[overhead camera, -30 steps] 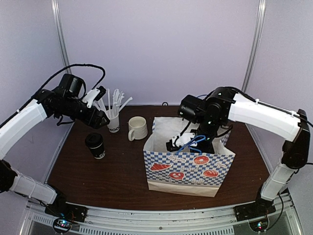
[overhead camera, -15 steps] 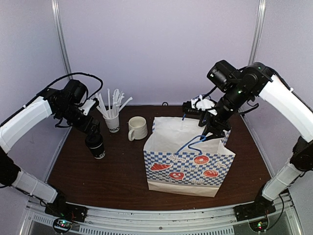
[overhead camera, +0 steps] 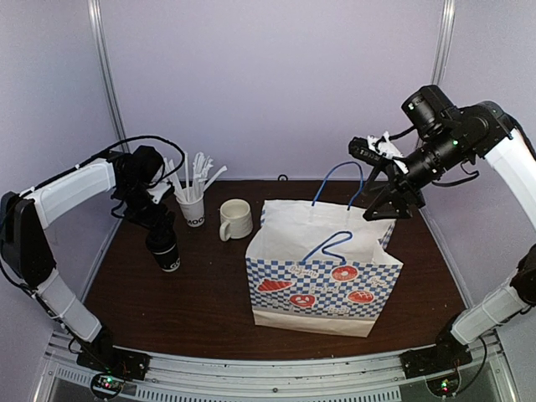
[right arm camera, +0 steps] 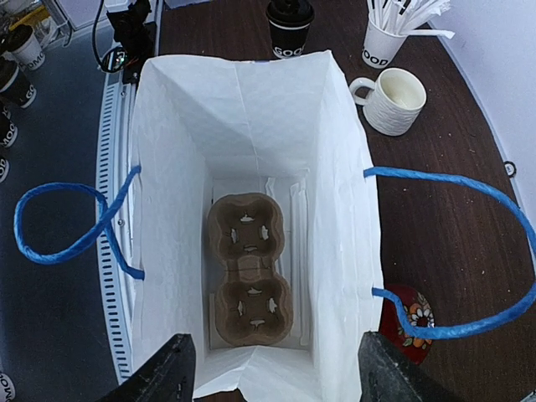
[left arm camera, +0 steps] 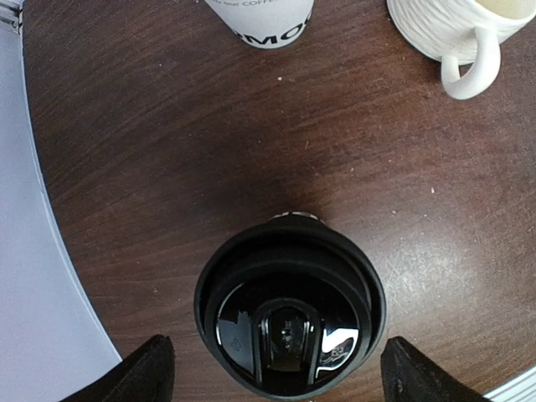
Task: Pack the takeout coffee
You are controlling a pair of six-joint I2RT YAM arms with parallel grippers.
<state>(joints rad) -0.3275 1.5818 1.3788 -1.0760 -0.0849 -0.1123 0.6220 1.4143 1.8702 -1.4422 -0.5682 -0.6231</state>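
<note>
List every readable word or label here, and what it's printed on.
"GOOD": on the takeout coffee.
"GOOD": on the cup of straws; the left wrist view shows "MOO", cut off, under small "COFFEE".
Lettering on the paper bag: too blurred to read.

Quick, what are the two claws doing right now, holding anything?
Left gripper: open, straddling the takeout coffee, not gripping it.
Right gripper: open above the paper bag, holding nothing.

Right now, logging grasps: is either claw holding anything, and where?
Nothing held: left claw open astride the takeout coffee, right claw open above the bag.
</note>
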